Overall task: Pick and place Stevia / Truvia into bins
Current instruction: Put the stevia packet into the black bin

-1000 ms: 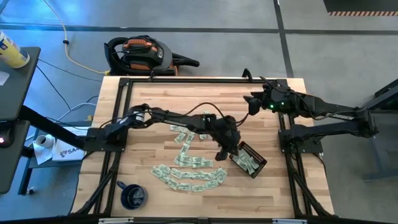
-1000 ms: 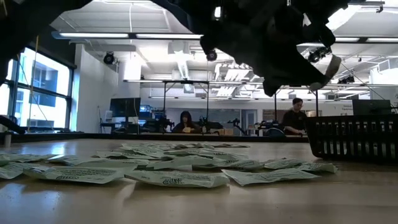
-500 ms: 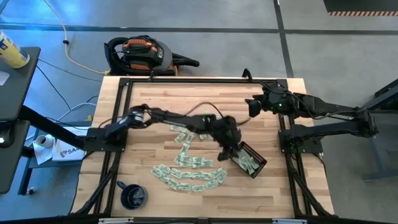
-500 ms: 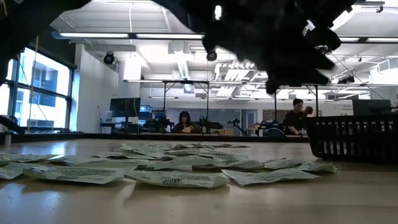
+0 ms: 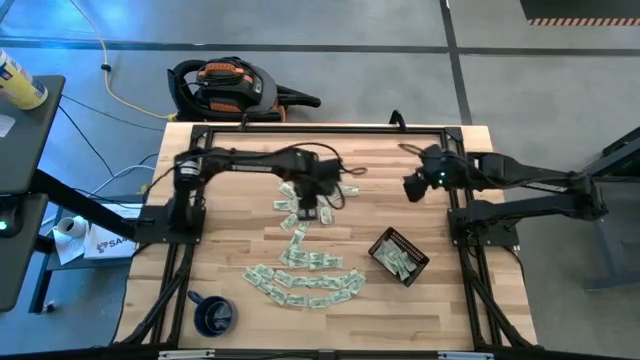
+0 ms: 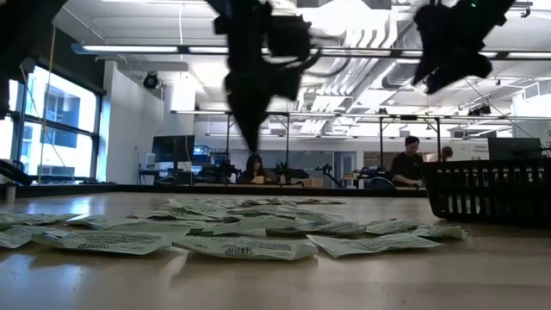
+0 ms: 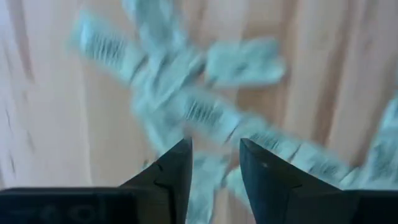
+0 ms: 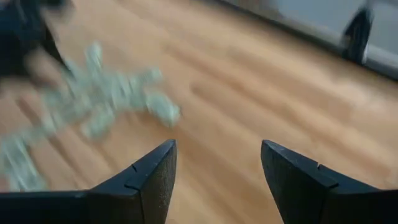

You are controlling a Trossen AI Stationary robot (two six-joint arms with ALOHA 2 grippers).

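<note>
Nearest the front edge of the wooden table [image 5: 230,240] sat a dark blue mug [image 5: 213,315], off at the left corner. Behind it, Stevia sachets [image 5: 305,282] lay in a curved band, with a looser trail running up toward mid-table — all flat on the wood. Black tray [image 5: 399,256] stood just right of the band, holding a few sachets. Left gripper [image 5: 308,208] hung over the upper end of the trail, fingers [image 7: 176,171] parted, nothing between them. Right gripper [image 5: 414,187] was in motion farther back on the right side — fingers [image 8: 152,174] spread wide, empty, well apart from the tray.
</note>
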